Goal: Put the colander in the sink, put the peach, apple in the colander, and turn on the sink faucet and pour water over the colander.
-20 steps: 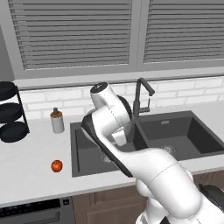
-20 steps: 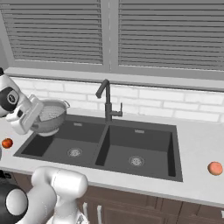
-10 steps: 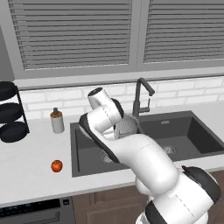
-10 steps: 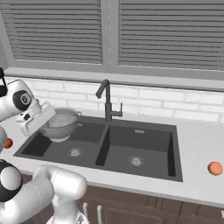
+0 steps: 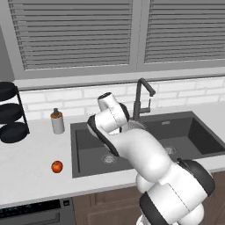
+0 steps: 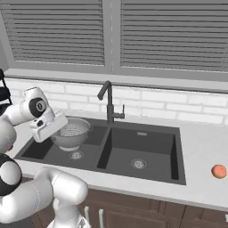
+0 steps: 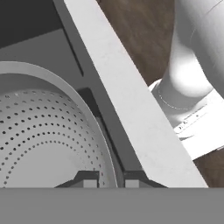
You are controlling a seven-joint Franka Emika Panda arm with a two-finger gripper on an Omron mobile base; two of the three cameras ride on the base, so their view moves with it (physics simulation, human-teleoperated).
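Note:
The silver perforated colander (image 6: 73, 132) hangs above the left basin of the dark grey sink (image 6: 141, 132), still well above its drain. My gripper (image 6: 61, 124) is shut on the colander's near rim. In the hand view the rim (image 7: 94, 127) runs between the two fingertips (image 7: 89, 181), and the gripper (image 7: 107, 183) pinches it. The red apple (image 5: 56, 166) lies on the counter left of the sink. On the counter far to the right of the sink rests the peach (image 6: 218, 171). The sink faucet (image 6: 108, 100) stands behind the divider, with no water running.
A grey soap dispenser (image 5: 57, 121) stands behind the sink's left corner. A rack of black round dishes (image 5: 12, 112) sits at the far left of the counter. The right basin (image 6: 140, 163) holds nothing. My own arm hides most of the left basin in the left base view.
The gripper has carried the colander from above the counter's left side rightward and down to above the left basin. The fruits have stayed where they were.

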